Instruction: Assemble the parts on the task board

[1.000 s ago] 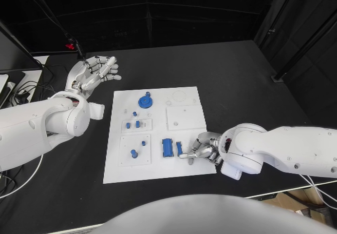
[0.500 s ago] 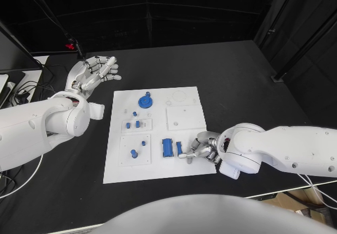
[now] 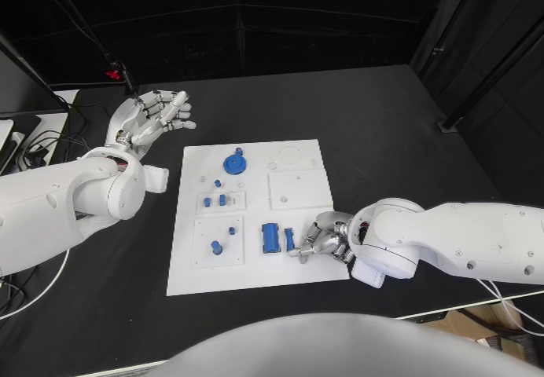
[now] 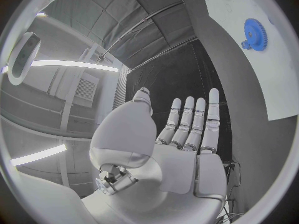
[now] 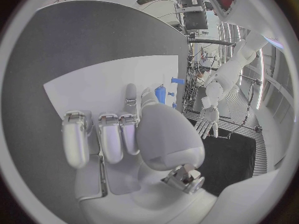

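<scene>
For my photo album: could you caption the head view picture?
Right hand reaches among blue parts on the white task board; left hand waits open beyond it.

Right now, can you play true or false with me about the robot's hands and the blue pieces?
1. The left hand holds a blue piece. False: it is open, off the board, over the black table.
2. The right hand is at the board's near right corner. True.
3. The gear lies at the board's far end. True.
4. The gear is red. False: it is blue.
5. The block lies left of the right hand. True.
</scene>
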Action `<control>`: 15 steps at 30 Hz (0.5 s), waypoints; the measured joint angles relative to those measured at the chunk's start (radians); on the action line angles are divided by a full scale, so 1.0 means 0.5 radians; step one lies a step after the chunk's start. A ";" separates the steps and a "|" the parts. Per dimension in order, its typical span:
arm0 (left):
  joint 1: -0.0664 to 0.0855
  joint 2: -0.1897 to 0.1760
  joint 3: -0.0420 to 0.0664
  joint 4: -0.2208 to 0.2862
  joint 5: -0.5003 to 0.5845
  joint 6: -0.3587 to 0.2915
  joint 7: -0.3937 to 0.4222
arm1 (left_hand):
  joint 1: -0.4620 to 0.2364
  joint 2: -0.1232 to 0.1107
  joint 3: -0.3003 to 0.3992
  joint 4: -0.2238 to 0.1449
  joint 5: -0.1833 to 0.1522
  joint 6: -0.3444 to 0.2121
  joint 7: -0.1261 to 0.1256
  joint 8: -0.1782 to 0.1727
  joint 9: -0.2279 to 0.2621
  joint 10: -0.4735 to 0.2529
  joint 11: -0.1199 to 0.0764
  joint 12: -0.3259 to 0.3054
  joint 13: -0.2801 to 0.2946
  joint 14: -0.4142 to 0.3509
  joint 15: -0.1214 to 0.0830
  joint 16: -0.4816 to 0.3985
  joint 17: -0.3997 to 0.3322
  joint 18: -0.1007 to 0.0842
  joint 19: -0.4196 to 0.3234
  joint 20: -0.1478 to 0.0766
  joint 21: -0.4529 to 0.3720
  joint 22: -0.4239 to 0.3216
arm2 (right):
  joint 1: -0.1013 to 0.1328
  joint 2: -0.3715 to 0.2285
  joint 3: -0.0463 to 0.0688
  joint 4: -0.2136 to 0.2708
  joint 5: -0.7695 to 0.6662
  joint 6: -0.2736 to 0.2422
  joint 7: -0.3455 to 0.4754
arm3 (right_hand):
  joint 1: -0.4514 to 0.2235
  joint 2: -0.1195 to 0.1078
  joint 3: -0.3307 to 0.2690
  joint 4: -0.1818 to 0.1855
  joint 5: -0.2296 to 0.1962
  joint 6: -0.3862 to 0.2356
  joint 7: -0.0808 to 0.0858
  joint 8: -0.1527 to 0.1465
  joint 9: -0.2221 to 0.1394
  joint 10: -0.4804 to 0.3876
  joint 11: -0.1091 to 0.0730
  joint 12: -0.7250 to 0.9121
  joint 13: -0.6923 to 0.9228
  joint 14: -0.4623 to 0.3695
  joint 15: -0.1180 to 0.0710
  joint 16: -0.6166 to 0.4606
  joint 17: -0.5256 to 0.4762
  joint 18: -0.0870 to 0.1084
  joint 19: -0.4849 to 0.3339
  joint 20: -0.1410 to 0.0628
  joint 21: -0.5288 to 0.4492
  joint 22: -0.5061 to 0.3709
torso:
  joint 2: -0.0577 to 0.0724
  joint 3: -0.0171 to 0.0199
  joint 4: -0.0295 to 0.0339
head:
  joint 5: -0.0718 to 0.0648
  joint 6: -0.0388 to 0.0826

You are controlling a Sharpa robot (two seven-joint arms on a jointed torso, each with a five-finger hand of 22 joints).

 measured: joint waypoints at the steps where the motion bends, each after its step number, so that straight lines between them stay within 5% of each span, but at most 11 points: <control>1: 0.000 0.000 0.000 0.000 0.000 0.000 0.000 | 0.000 0.000 0.000 0.000 0.000 0.000 0.000 0.000 0.000 0.000 0.000 0.000 0.000 0.000 0.000 0.000 0.000 0.000 0.000 0.000 0.000 0.000 | 0.000 0.000 0.000 -0.001 0.000 0.000 0.001 | 0.010 0.002 0.003 -0.003 0.017 0.000 0.000 -0.002 0.000 0.000 0.000 0.000 0.000 0.000 0.000 0.000 0.000 0.000 0.000 0.000 0.000 0.000 | 0.000 0.0000 0.000 | 0.000 0.000; 10: 0.000 0.000 0.000 0.000 0.000 0.000 0.000 | 0.000 0.000 0.000 0.000 0.000 0.000 0.000 0.000 0.000 0.000 0.000 0.000 0.000 0.000 0.000 0.000 0.000 0.000 0.000 0.000 0.000 0.000 | 0.000 -0.001 0.001 0.000 0.004 -0.002 0.006 | 0.051 -0.019 0.002 -0.015 0.074 0.000 -0.001 -0.019 0.007 0.000 0.000 -0.002 0.003 0.000 0.000 0.000 0.000 0.000 0.007 -0.007 0.000 0.000 | 0.001 -0.0002 -0.002 | 0.001 0.000; 15: 0.000 0.001 0.000 0.000 0.000 0.000 -0.001 | 0.000 0.000 0.000 0.000 0.000 0.000 0.000 0.000 0.000 0.000 0.000 0.000 0.000 0.000 0.000 0.000 0.000 0.000 0.000 0.000 0.000 0.000 | 0.001 -0.012 0.001 0.005 0.004 -0.006 0.014 | 0.145 -0.104 -0.019 -0.098 0.075 -0.007 -0.007 -0.025 0.021 -0.008 -0.007 -0.002 0.004 -0.005 -0.004 0.000 0.000 0.000 0.007 -0.007 0.000 0.000 | 0.000 0.0000 -0.002 | -0.002 0.000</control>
